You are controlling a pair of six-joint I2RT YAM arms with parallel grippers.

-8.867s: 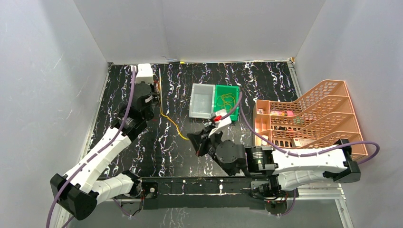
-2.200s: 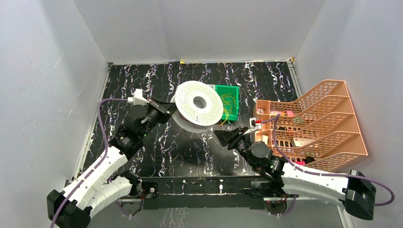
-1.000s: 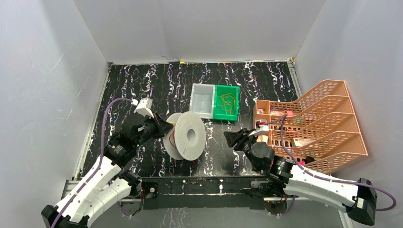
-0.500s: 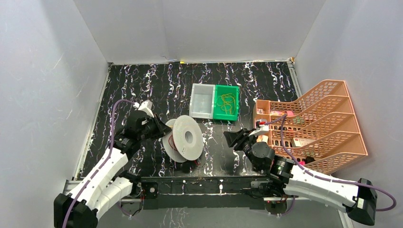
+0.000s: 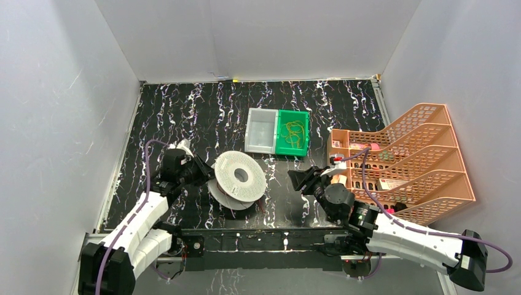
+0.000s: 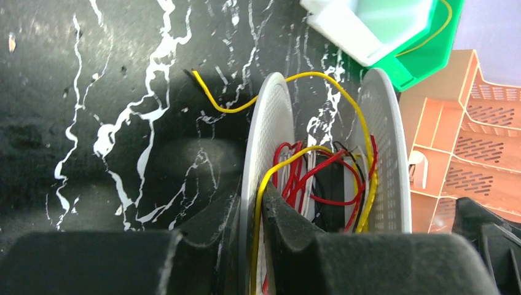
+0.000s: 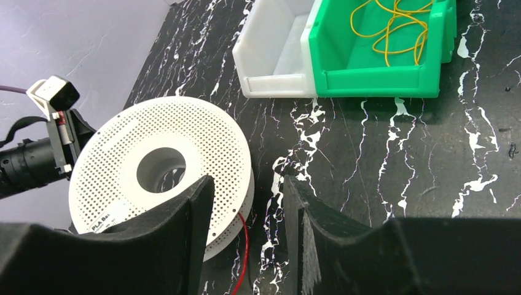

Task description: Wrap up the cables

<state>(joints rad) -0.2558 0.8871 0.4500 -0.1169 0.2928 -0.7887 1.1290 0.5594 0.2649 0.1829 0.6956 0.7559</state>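
Note:
The white perforated spool (image 5: 241, 179) leans at a slant near the table's front, its broad face turned up. My left gripper (image 5: 207, 175) holds its left rim. In the left wrist view the fingers (image 6: 289, 230) pinch one flange (image 6: 270, 135) with a yellow cable (image 6: 319, 75) against it. That cable arches over both flanges and trails onto the table. Red, white and black wires (image 6: 307, 178) fill the core. More yellow cables (image 7: 393, 31) lie coiled in the green bin (image 7: 381, 80). My right gripper (image 7: 247, 184) hangs open just right of the spool (image 7: 203, 141), holding nothing.
A white bin (image 5: 258, 130) stands joined to the green bin (image 5: 282, 147) at mid-table. An orange tiered rack (image 5: 399, 153) fills the right side. A red wire (image 7: 244, 246) dangles from the spool's near edge onto the black marbled table.
The spool has tipped from nearly on edge to a flatter slant with its face up. My left arm has come down towards the near side. The right arm has moved down and to the right.

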